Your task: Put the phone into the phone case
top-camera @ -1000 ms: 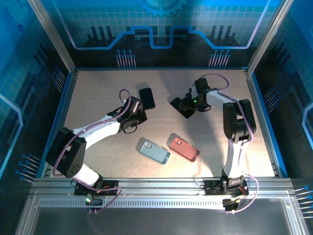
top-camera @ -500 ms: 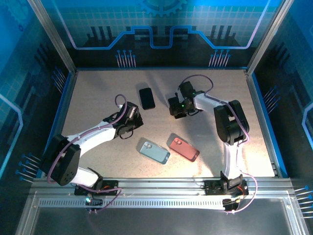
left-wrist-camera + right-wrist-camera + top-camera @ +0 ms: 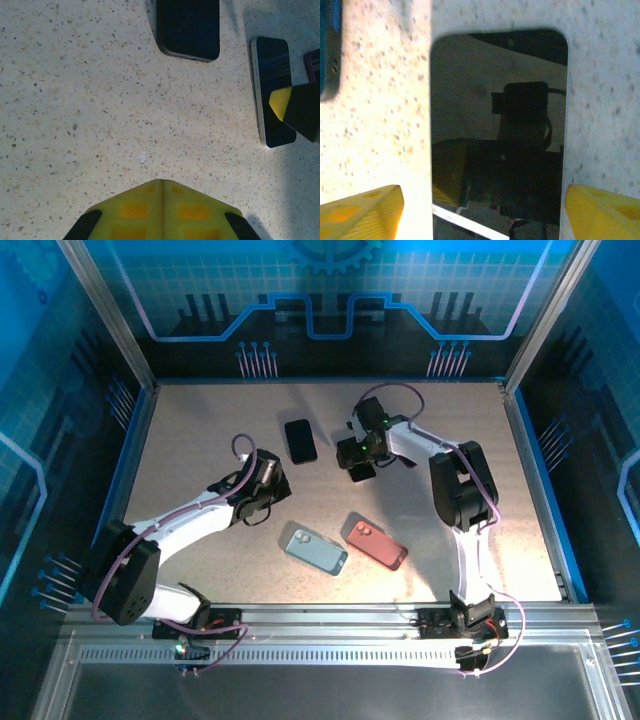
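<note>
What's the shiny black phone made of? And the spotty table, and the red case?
Flat black phone: likely a glass front; glossy, it shows a clear reflection. Speckled beige table: looks like matte stone or laminate, dotted with dark flecks. Salmon-red phone case: probably soft plastic or rubber; dull, no glare.

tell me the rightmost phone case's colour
The phone case is salmon red, best in top external view.

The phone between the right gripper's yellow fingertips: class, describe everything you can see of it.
The phone is a dark slab with rounded corners and a glossy glass face showing dim reflections; the left wrist view shows a pale metallic edge. It lies flat, screen up, on the speckled table. The open right gripper straddles its long sides; contact cannot be told.
</note>
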`<state>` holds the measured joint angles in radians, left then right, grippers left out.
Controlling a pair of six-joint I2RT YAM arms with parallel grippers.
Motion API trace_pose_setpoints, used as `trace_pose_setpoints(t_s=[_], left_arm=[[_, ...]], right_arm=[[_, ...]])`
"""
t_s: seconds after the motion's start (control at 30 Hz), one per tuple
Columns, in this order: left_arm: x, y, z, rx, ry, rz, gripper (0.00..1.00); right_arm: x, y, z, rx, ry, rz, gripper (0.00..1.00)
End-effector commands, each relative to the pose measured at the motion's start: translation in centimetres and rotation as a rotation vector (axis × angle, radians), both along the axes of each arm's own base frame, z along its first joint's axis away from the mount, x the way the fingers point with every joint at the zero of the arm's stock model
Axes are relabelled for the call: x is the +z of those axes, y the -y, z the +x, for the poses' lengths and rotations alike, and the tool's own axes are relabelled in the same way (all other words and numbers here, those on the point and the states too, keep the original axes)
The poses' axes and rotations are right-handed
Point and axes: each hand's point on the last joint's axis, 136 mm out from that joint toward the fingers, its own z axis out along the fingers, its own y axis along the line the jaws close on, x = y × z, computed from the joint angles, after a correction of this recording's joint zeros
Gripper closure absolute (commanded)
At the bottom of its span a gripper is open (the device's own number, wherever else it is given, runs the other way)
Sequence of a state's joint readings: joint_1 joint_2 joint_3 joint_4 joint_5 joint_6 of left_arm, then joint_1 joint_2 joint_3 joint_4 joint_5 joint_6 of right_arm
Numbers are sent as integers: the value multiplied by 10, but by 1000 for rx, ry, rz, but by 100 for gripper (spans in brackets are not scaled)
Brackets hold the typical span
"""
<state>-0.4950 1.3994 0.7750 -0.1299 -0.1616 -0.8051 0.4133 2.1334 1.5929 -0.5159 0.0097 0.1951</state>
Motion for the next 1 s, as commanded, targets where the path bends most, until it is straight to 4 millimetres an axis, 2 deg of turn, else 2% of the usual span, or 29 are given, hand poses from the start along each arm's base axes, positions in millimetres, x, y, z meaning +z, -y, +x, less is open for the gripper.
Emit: trace_pose_setpoints(t_s=[0.0, 0.23, 0.47, 0.6, 0.73, 0.83, 0.97], left_arm=[[4, -2, 0, -7, 22, 28, 94], [2, -4, 0, -7, 17, 33, 91], [1, -7, -1, 2, 15, 33, 90], [0, -8, -3, -1, 14, 41, 90], [0, -10, -3, -10, 11, 61, 90], [-2, -9, -4, -19, 5, 68, 89], [1, -3, -3, -41, 6, 47, 81]], right_arm=[[-15, 0, -4, 25, -46, -66, 14], [-29, -3, -6, 56, -72, -111, 11], [-37, -1, -14, 88, -90, -170, 11], [-45, 1, -19, 97, -110, -184, 20], [-47, 2, -20, 102, -107, -192, 35], [-40, 4, -19, 113, -80, -196, 42], [-21, -1, -20, 146, -32, -159, 44]])
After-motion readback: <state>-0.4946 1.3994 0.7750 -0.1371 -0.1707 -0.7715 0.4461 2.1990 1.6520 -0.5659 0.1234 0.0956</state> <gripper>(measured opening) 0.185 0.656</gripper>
